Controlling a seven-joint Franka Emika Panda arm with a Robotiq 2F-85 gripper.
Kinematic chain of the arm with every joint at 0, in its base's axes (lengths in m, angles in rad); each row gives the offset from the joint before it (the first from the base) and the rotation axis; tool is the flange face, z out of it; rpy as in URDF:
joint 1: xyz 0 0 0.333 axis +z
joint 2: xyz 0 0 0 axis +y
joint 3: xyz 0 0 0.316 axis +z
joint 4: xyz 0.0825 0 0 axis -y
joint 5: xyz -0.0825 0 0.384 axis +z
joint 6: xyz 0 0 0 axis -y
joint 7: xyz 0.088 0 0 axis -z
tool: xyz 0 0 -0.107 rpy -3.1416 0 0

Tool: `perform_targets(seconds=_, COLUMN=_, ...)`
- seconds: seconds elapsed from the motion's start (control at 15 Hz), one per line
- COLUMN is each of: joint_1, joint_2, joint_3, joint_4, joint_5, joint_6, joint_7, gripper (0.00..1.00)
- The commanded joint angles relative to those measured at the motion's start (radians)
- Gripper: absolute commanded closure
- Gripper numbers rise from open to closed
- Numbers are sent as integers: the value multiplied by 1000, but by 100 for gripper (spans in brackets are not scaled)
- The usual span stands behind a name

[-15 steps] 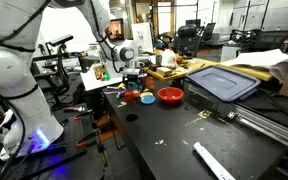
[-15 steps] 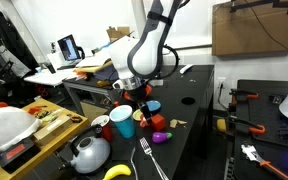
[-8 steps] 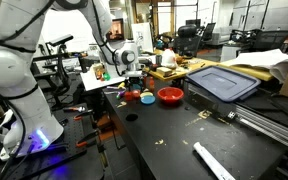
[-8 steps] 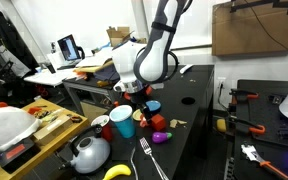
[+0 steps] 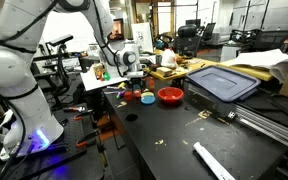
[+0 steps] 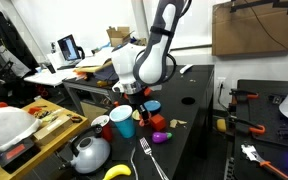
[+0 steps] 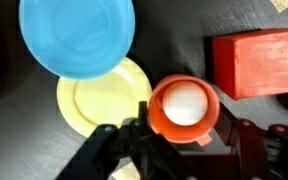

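In the wrist view my gripper (image 7: 184, 130) has a finger on each side of a small orange cup (image 7: 184, 104) with a white inside and is closing on it. The cup is upright over the dark table. A yellow plate (image 7: 96, 100) lies just beside it, with a blue bowl (image 7: 76, 35) overlapping the plate's far side. A red block (image 7: 256, 62) lies on the other side of the cup. In both exterior views the gripper (image 6: 135, 96) (image 5: 132, 80) is low over a cluster of small dishes near the table's edge.
Near the gripper are a blue cup (image 6: 123, 122), a red block (image 6: 157, 122), a purple piece (image 6: 161, 137), a fork (image 6: 149, 160), a kettle (image 6: 89, 153) and a banana (image 6: 117, 172). A red bowl (image 5: 170, 96) and grey bin lid (image 5: 222, 82) lie further along the table.
The arm's upper links shifted slightly a second ago. The gripper has stayed low over the same cluster of dishes.
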Motion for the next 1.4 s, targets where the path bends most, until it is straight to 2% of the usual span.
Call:
perform_targets(seconds=0.0, joint_1=11, joint_2=6, joint_3=-12, joint_4=18, joint_5=-20, joint_6=15, joint_7=19, gripper=64)
perform_targets(seconds=0.27, joint_1=18, joint_2=1, joint_3=-18, joint_4=24, joint_5=-24, joint_6=17, joint_7=30, gripper=72)
perform_targets(seconds=0.73, joint_1=1, joint_2=-55, joint_3=-2, joint_4=0, joint_5=-3, joint_6=19, joint_7=23, gripper=72)
perform_targets(seconds=1.33, joint_1=24, joint_2=-163, joint_3=-53, joint_4=-62, joint_5=-35, joint_6=-23, joint_7=111, gripper=72)
